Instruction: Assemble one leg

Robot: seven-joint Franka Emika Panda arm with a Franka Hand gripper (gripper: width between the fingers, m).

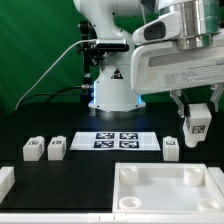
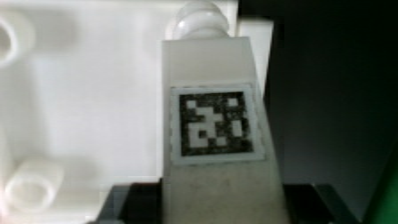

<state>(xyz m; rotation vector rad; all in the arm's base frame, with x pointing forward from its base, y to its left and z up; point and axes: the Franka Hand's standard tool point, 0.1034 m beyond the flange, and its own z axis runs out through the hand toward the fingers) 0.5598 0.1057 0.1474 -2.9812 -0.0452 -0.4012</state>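
Observation:
My gripper point(image 1: 196, 112) is shut on a leg point(image 1: 196, 123), a small white post with a black-and-white tag, held in the air above the far right corner of the big white tray-like piece point(image 1: 170, 186). In the wrist view the held leg point(image 2: 217, 120) fills the middle, its tag facing the camera, with dark fingers point(image 2: 143, 200) pressed to both sides at its base. The tray's white surface point(image 2: 71, 90) lies behind it. Three more legs lie on the black table: two at the exterior view's left point(image 1: 34, 149) point(image 1: 57, 148) and one point(image 1: 170, 147) right of the marker board.
The marker board point(image 1: 117, 141) lies flat in the middle of the table, in front of the arm's white base point(image 1: 112, 85). A white part point(image 1: 5, 181) sits at the left edge. A green wall stands behind.

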